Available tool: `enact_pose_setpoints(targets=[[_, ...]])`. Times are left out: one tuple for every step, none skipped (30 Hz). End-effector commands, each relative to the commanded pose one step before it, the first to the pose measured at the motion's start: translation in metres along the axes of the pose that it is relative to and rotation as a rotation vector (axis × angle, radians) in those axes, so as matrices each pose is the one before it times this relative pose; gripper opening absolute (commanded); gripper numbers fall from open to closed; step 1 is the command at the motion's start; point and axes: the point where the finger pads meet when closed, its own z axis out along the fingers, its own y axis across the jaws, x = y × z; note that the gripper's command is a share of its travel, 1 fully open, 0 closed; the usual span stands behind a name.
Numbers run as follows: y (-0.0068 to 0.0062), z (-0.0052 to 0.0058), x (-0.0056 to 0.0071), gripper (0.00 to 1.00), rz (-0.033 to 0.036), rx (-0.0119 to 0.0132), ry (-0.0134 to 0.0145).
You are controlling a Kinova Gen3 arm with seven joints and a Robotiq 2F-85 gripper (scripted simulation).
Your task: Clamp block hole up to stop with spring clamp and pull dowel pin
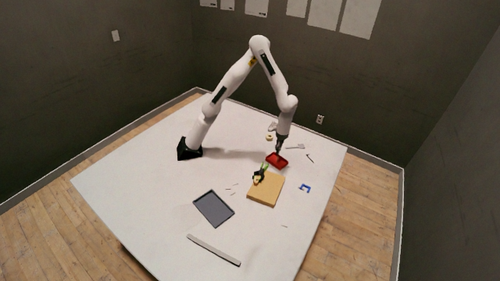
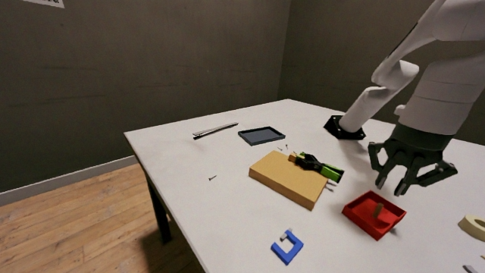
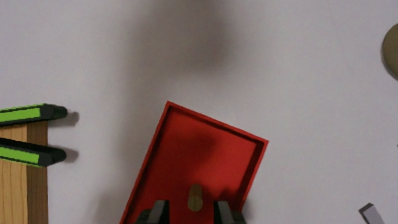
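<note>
Claw parted over the red tray, pin dropped off
Nothing is gripped by the open claw; the dowel pin is held in the red tray below, and the green-handled clamp is perched on the board nearby.

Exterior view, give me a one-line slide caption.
End effector open above a red tray holding the dowel pin, a green-handled spring clamp on the bench board beyond.

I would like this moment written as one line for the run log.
claw: open, empty, above red tray | dowel pin: in red tray | spring clamp: on bench board
</note>
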Motion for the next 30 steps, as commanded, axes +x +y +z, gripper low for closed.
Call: enact_pose_setpoints(targets=[[0.00014,-0.01648,-0.00453,0.34,0.00209,0.00084,-0.01396],[0.00000,0.00000,0.00000,0.34,0.00000,0.00000,0.00000],[0.00000,0.00000,0.00000,0.34,0.00000,0.00000,0.00000],[-0.00003,-0.00298,0.00002,0.34,0.00002,0.00009,0.00001],[-0.00002,-0.00295,0.00001,0.34,0.00002,0.00007,0.00001],[-0.00002,-0.00291,0.00002,0.34,0.00002,0.00008,0.00001],[-0.00002,-0.00286,0.00002,0.34,0.00002,0.00008,0.00001],[-0.00002,-0.00280,0.00001,0.34,0.00002,0.00007,0.00001],[-0.00002,-0.00274,0.00002,0.34,0.00002,0.00008,0.00001],[-0.00002,-0.00267,0.00001,0.34,0.00002,0.00006,0.00001],[-0.00002,-0.00259,0.00003,0.34,0.00002,0.00008,0.00001],[-0.00002,-0.00250,0.00001,0.34,0.00002,0.00006,0.00001],[-0.00002,-0.00242,0.00002,0.34,0.00002,0.00007,0.00001],[-0.00002,-0.00232,0.00001,0.34,0.00002,0.00005,0.00001],[-0.00002,-0.00222,0.00002,0.34,0.00002,0.00006,0.00001],[-0.00002,-0.00211,0.00001,0.34,0.00002,0.00005,0.00001],[-0.00002,-0.00200,0.00001,0.34,0.00002,0.00005,0.00001],[-0.00002,-0.00189,0.00002,0.34,0.00002,0.00005,0.00001],[0.00000,0.00000,0.00000,0.34,0.00000,0.00000,0.00000],[0.00000,0.00000,0.00000,0.34,0.00000,0.00000,0.00000],[-0.00001,-0.00177,0.00001,0.34,0.00002,0.00004,0.00000],[-0.00001,-0.00166,0.00001,0.34,0.00002,0.00004,0.00001],[-0.00001,-0.00153,0.00001,0.34,0.00002,0.00004,0.00000],[-0.00001,-0.00141,0.00000,0.34,0.00001,0.00003,0.00000],[-0.00001,-0.00129,0.00001,0.34,0.00001,0.00003,0.00000],[-0.00001,-0.00117,0.00001,0.34,0.00001,0.00003,0.00000],[-0.00001,-0.00105,0.00001,0.34,0.00001,0.00003,0.00000],[-0.00001,-0.00092,0.00000,0.34,0.00001,0.00002,0.00000],[-0.00001,-0.00081,0.00000,0.34,0.00001,0.00002,0.00000],[-0.00001,-0.00070,0.00000,0.34,0.00001,0.00002,0.00000]])
